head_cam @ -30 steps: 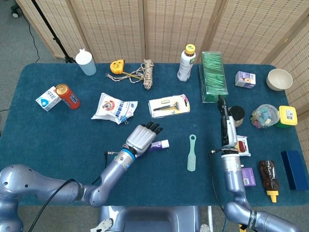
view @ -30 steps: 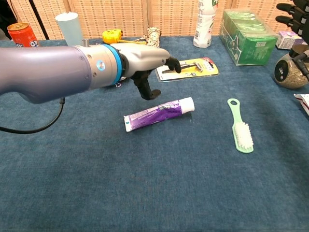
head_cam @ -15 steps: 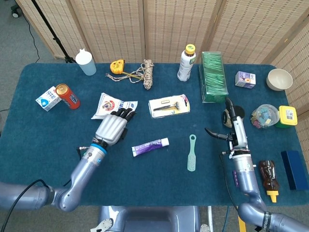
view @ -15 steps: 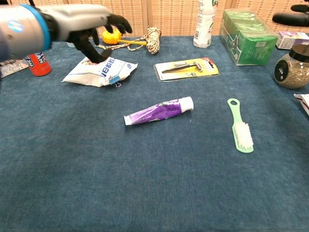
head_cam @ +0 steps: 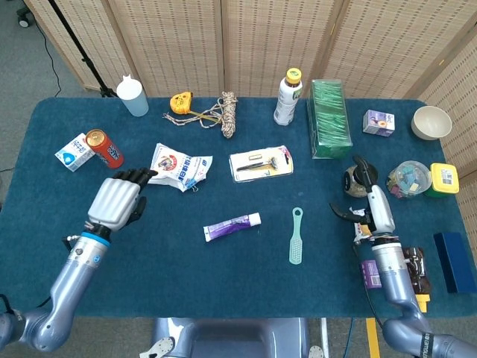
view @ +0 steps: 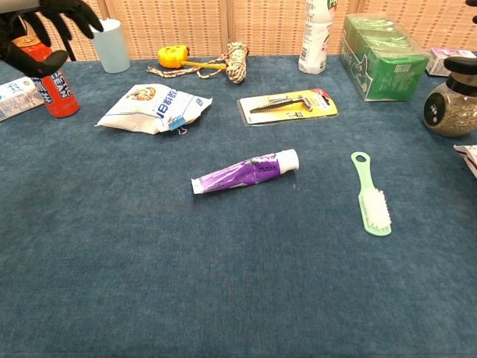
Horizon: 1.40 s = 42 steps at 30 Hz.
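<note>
Beside white pouch: left hand spread, empty.

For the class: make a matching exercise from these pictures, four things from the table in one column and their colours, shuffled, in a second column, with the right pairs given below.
Things:
1. toothpaste tube
2. brush
3. can
4. tape measure

Colours:
A. yellow
B. purple and white
C. red
D. pale green

Pairs: 1-B, 2-D, 3-C, 4-A
</note>
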Tool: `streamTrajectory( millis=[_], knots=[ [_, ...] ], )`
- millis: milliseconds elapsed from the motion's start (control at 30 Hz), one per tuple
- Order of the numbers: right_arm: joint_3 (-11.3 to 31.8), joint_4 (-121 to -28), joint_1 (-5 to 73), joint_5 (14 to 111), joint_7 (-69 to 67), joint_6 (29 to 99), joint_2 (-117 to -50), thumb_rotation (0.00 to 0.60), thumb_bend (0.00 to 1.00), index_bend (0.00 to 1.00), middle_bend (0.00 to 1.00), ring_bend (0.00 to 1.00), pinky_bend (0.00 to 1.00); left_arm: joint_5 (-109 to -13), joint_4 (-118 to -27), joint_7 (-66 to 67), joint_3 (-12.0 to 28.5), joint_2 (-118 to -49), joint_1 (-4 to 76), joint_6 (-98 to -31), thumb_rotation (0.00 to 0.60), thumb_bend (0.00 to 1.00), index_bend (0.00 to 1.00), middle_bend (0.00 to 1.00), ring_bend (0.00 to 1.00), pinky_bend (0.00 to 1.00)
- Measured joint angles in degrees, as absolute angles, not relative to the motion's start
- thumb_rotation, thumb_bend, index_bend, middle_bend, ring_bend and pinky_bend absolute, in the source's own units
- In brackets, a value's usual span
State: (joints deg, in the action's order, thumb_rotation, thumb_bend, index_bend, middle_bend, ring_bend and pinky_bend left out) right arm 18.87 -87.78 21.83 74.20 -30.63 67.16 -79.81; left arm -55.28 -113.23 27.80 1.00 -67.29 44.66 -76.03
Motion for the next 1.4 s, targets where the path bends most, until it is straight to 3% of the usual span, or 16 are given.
streamTrajectory(
  millis=[167,367,800,1133,1400],
  knots=[
    [17.12,-87.19,21.35,74.87,-27.63,67.15,-78.17,0.600,0.28,0.19,0.15,0.11,0.04,-60.21,-113.32,24.01,-1.13,-64.38,39.55,-78.73,0.600,0.57,0.30,0.32,0.33,0.30],
    [15.11,-86.06,20.24,75.50,-21.21,68.83,-77.06,0.600,0.28,0.26,0.21,0.16,0.06,-64.74,-111.36,19.35,-2.59,-62.70,33.44,-82.94,0.600,0.57,0.36,0.36,0.36,0.35],
    [10.38,-87.32,15.42,77.28,-7.70,75.78,-73.97,0.600,0.28,0.28,0.24,0.18,0.06,-73.26,-99.79,7.88,-4.74,-63.41,19.71,-91.44,0.600,0.57,0.45,0.43,0.39,0.41],
    [7.60,-92.47,10.98,78.17,-3.63,80.45,-71.05,0.600,0.28,0.28,0.24,0.18,0.06,-77.57,-96.07,3.48,-6.18,-64.71,11.33,-96.57,0.600,0.57,0.43,0.42,0.37,0.40],
    [5.94,-93.80,8.10,79.51,-2.41,83.66,-70.56,0.600,0.28,0.24,0.21,0.15,0.06,-80.81,-95.50,2.42,-6.84,-63.58,7.84,-97.49,0.600,0.57,0.32,0.33,0.28,0.29]
  ],
)
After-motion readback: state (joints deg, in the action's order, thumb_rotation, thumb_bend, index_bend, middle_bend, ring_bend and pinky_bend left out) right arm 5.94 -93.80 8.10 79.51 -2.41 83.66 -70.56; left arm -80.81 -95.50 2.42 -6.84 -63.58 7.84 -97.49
